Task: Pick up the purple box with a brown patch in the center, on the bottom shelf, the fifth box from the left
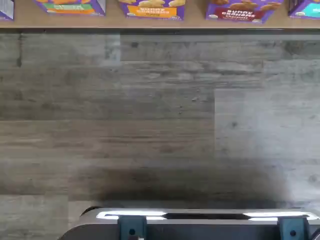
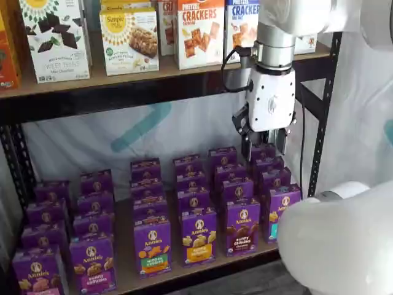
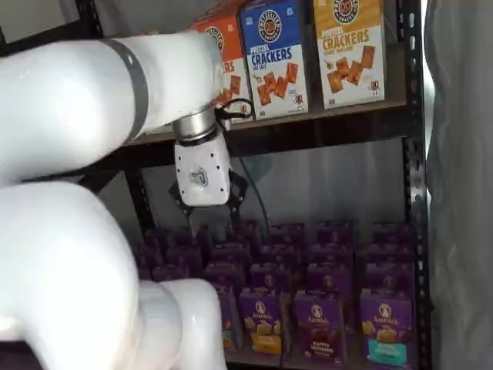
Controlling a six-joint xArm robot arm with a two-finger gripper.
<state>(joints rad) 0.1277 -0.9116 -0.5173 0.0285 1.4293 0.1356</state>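
Note:
The purple box [image 2: 243, 226] with dark brown bunny crackers and a brown band stands upright in the front row of the bottom shelf [image 2: 132, 279]. It stands between a yellow-orange-banded carton [image 2: 198, 236] and a teal-banded one [image 2: 281, 212]. It also shows in a shelf view [image 3: 320, 327] and in the wrist view [image 1: 243, 11]. My gripper [image 2: 265, 147] hangs open and empty, well above the floor in front of the shelf. Both black fingers show a gap, also in a shelf view [image 3: 206, 210].
An upper shelf holds large cracker boxes [image 2: 199, 31]. A black frame post [image 2: 325, 104] stands right of the gripper. My white arm [image 3: 77, 231] fills the foreground. The wrist view shows grey plank floor [image 1: 150, 125] and the dark mount with teal brackets [image 1: 200, 227].

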